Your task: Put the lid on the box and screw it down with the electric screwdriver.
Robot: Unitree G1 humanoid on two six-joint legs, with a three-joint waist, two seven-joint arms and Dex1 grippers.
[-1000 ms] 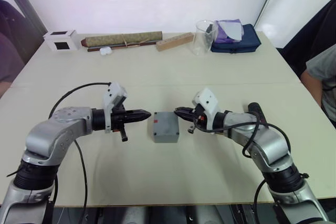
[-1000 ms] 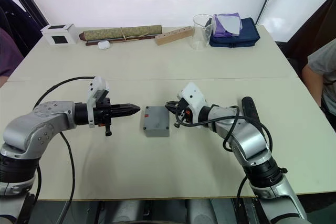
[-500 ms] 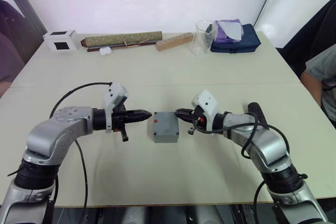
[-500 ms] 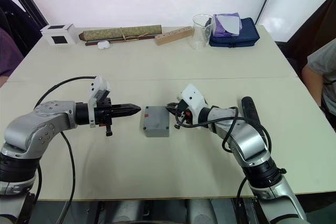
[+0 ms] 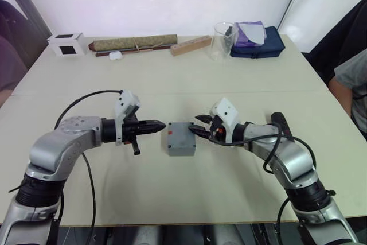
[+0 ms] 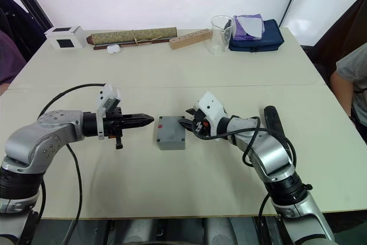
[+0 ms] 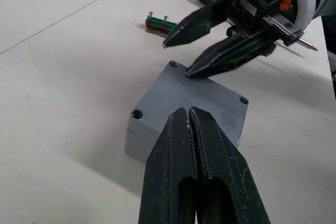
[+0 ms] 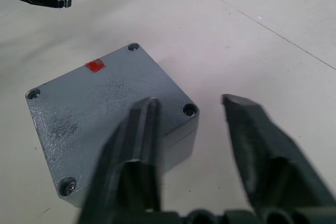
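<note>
The grey box (image 5: 182,151) sits mid-table with the lid (image 5: 181,135) lying flat on it, a red mark on top. Corner holes show on the lid (image 8: 105,103), and a screw sits in one corner. My left gripper (image 5: 162,125) is shut and empty, its tip (image 7: 189,111) at the box's left edge. My right gripper (image 5: 195,124) is open at the box's right edge, one finger (image 8: 142,124) over a lid corner and the other beside the box. The electric screwdriver (image 5: 279,123) lies on the table by my right forearm.
A small green bit holder (image 7: 160,24) lies beyond the box. Along the far edge stand a white cube (image 5: 67,44), a rolled mat (image 5: 135,43), a wooden block (image 5: 191,45), a glass beaker (image 5: 223,40) and a navy pouch (image 5: 258,44). A person (image 5: 352,78) sits at the right.
My right gripper has opened its fingers at the box's right edge. The left gripper and the box have stayed where they were.
</note>
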